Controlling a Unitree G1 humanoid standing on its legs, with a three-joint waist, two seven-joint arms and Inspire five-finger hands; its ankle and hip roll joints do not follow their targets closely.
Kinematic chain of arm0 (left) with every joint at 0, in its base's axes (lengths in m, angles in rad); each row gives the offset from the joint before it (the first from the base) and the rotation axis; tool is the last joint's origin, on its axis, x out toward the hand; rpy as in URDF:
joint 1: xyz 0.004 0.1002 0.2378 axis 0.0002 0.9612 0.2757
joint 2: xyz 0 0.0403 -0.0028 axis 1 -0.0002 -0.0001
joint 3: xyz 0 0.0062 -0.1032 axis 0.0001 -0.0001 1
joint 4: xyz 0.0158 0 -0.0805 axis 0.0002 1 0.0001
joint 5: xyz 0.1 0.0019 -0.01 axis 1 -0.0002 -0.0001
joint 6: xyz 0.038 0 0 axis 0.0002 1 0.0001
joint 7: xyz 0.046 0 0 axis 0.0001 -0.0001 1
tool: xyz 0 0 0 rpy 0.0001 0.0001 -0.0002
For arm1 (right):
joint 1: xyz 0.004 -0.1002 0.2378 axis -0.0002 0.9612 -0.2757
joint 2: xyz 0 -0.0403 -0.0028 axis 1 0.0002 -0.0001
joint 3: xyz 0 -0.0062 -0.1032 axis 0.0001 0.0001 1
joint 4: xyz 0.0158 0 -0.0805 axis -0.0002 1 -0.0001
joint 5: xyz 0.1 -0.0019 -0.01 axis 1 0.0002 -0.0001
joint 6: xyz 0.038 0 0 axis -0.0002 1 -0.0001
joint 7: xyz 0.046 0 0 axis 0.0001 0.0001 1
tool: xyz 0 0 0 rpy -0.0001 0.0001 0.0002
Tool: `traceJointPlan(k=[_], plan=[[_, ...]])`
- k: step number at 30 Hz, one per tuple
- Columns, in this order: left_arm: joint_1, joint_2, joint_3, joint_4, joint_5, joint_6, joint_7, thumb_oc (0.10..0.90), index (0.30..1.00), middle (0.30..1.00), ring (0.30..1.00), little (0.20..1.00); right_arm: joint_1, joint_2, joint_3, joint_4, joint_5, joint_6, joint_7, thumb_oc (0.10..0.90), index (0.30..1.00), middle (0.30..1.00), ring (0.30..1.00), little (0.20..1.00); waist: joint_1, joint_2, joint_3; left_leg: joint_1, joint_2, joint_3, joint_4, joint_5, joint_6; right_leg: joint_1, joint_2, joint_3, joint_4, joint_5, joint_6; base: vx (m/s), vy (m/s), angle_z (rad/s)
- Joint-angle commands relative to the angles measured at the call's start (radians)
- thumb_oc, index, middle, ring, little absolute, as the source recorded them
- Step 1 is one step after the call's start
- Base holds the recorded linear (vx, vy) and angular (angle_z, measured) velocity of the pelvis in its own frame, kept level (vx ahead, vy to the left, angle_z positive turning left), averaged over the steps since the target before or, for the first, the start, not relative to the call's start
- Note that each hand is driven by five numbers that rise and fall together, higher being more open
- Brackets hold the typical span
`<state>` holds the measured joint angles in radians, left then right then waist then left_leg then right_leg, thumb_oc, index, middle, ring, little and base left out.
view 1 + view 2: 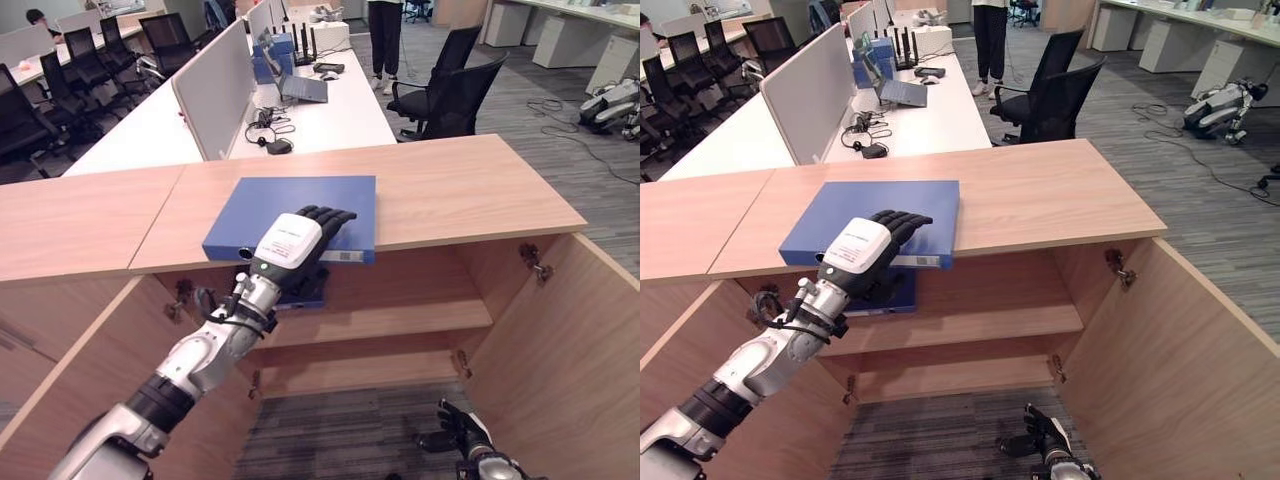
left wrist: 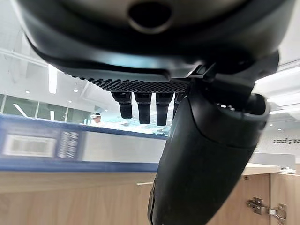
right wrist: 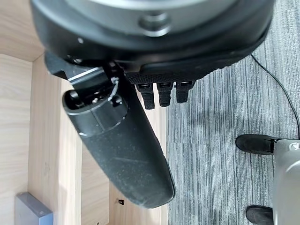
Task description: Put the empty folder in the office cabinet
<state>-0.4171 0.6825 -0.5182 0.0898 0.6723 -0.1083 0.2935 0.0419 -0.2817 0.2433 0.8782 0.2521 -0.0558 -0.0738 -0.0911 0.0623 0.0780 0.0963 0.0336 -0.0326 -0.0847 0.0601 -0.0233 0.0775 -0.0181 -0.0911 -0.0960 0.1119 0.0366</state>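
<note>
**Blue folder lying at the front edge of the cabinet top**

The fingers (image 1: 328, 217) of the left hand (image 1: 290, 245) are laid over the top face of the blue folder (image 1: 300, 205), stretched out nearly straight above it, while the thumb is seen in the left wrist view beneath the folder's front edge, so that the folder is between them but not yet pinched. The folder is a flat, broad, blue binder with a thick spine, on which a pale label (image 2: 28, 145) is carried; the print on it cannot be read. It lies flat on the wooden top of the office cabinet (image 1: 470, 190), its spine projecting slightly past the top's front edge, above the open compartment. Both cabinet doors are swung wide, and a shelf (image 1: 400, 320) is seen inside. A second blue object (image 1: 885, 292) is glimpsed on that shelf, just under the hand; what it is cannot be told.

The right hand (image 1: 462, 428) is held low before the cabinet, above the grey carpet, with its fingers straight and relaxed and nothing in them.

Behind the cabinet a white desk (image 1: 340, 110) with a laptop (image 1: 303, 88) and black office chairs (image 1: 450, 95) is seen.
</note>
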Motion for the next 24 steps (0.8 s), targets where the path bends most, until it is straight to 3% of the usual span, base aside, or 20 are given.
traceJointPlan(k=[1, 13, 14, 15, 16, 17, 24], plan=[[-0.249, -0.020, 0.021, 0.072, -0.020, 0.013, 0.046, 0.800, 0.900, 0.900, 0.900, 0.900, -0.052, -0.028, 0.004, -0.027, 0.001, -0.049, -0.001, 0.800, 0.900, 0.900, 0.900, 0.900, 0.000, -0.020, -0.032, 0.106, 0.020, -0.025, -0.003, -0.189, -0.014, 0.084, -0.051, -0.014, 0.009, -0.194, 0.082, 0.00, 0.000, 0.00], [-0.296, -0.024, -0.009, 0.145, -0.012, 0.031, 0.046, 0.800, 0.900, 0.900, 0.900, 0.900, -0.047, -0.029, 0.006, -0.025, 0.001, -0.048, 0.003, 0.800, 0.900, 0.900, 0.900, 0.900, -0.009, -0.020, -0.035, 0.111, 0.018, -0.019, -0.003, -0.193, -0.012, 0.085, -0.051, -0.010, 0.009, -0.193, 0.084, 0.01, 0.003, 0.00], [-0.299, -0.025, -0.014, 0.160, -0.010, 0.036, 0.046, 0.747, 0.820, 0.820, 0.820, 0.820, -0.048, -0.029, 0.007, -0.026, 0.002, -0.049, 0.004, 0.800, 0.900, 0.900, 0.900, 0.900, -0.010, -0.022, -0.035, 0.110, 0.019, -0.017, -0.003, -0.193, -0.012, 0.084, -0.051, -0.010, 0.009, -0.193, 0.084, 0.00, 0.000, 0.00], [-0.298, -0.025, -0.015, 0.167, -0.009, 0.037, 0.045, 0.590, 0.585, 0.585, 0.585, 0.585, -0.047, -0.030, 0.007, -0.030, 0.003, -0.050, 0.004, 0.800, 0.900, 0.900, 0.900, 0.900, -0.011, -0.023, -0.035, 0.110, 0.019, -0.016, -0.003, -0.193, -0.012, 0.083, -0.051, -0.009, 0.009, -0.193, 0.084, 0.00, 0.000, 0.00], [-0.296, -0.026, -0.014, 0.173, -0.008, 0.039, 0.043, 0.522, 0.484, 0.484, 0.484, 0.484, -0.046, -0.030, 0.006, -0.031, 0.004, -0.050, 0.005, 0.800, 0.900, 0.900, 0.900, 0.900, -0.012, -0.023, -0.035, 0.110, 0.019, -0.015, -0.003, -0.193, -0.013, 0.083, -0.050, -0.006, 0.009, -0.192, 0.085, 0.00, 0.000, 0.00], [-0.296, -0.026, -0.014, 0.176, -0.008, 0.039, 0.042, 0.400, 0.300, 0.300, 0.300, 0.300, -0.046, -0.030, 0.006, -0.031, 0.005, -0.050, 0.006, 0.800, 0.900, 0.900, 0.900, 0.900, -0.011, -0.023, -0.035, 0.110, 0.019, -0.015, -0.003, -0.193, -0.013, 0.083, -0.050, -0.005, 0.009, -0.192, 0.085, 0.00, 0.000, 0.00], [-0.279, -0.017, -0.004, 0.168, -0.009, 0.037, 0.034, 0.400, 0.300, 0.300, 0.300, 0.300, -0.048, -0.026, 0.003, -0.026, 0.014, -0.051, 0.011, 0.800, 0.900, 0.900, 0.900, 0.900, -0.010, -0.027, -0.038, 0.112, 0.019, -0.014, -0.003, -0.196, -0.012, 0.084, -0.048, -0.003, 0.009, -0.194, 0.084, 0.00, 0.000, 0.00]])
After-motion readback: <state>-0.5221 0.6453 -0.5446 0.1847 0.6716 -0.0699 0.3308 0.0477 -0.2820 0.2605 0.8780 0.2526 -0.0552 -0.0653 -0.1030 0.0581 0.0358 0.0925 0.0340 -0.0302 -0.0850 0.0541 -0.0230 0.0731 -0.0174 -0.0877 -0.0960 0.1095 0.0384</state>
